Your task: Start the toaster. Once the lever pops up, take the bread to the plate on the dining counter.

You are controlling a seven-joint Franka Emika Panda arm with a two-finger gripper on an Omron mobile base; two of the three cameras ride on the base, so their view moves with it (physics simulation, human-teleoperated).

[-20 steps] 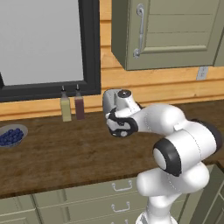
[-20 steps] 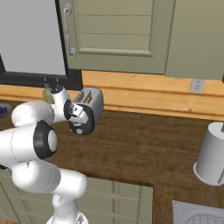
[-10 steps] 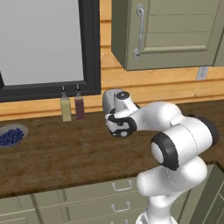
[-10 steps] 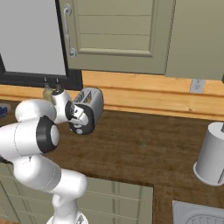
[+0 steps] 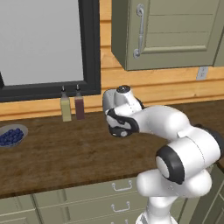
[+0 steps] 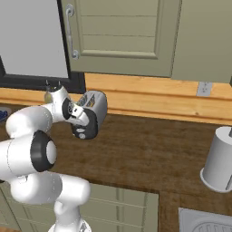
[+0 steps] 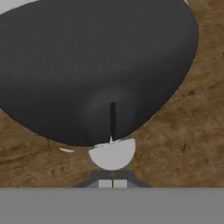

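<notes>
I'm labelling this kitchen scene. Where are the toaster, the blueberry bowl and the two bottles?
toaster [image 6: 96, 105], right base view, silver side of its body.
blueberry bowl [image 5: 12, 136], left base view, on the berries inside.
two bottles [image 5: 79, 105], left base view, body of the darker one.

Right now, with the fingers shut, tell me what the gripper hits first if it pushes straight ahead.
Most likely the toaster: its black end panel, with the lever slot and a pale knob, sits right ahead of the gripper. Whether they already touch is hard to tell.
</notes>
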